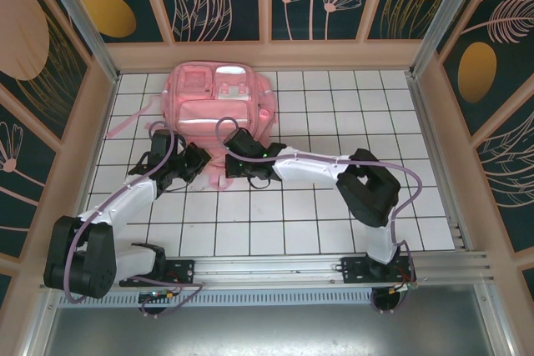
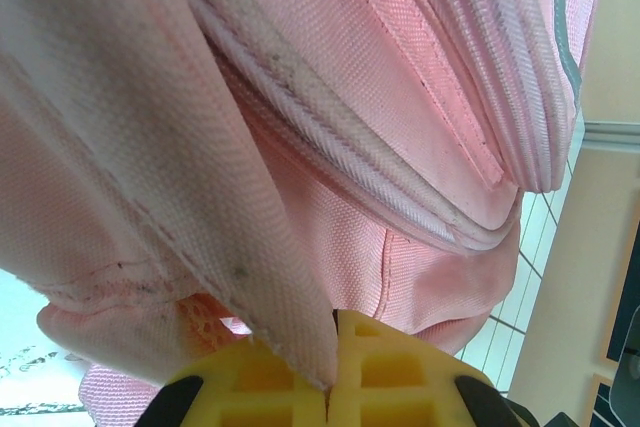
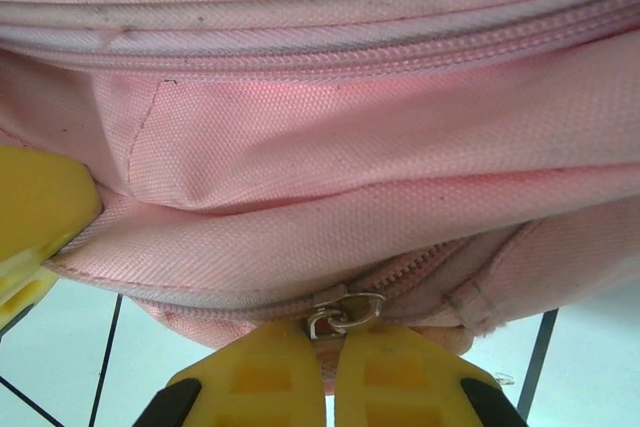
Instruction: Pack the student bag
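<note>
Pink student bag [image 1: 219, 97] on tiled table [image 1: 250, 223], left jaws pinching its fabric, right jaws closed, seemingly on zip pull [image 3: 345, 312]

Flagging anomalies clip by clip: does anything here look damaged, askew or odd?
Nothing is torn or spilled. The large pink fabric backpack has grimy, dark-specked pale zip piping, and one pink strap trails out sideways.

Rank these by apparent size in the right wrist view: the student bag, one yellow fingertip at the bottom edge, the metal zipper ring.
1. student bag
2. yellow fingertip, though its nearness to the camera enlarges it
3. metal zipper ring
</note>
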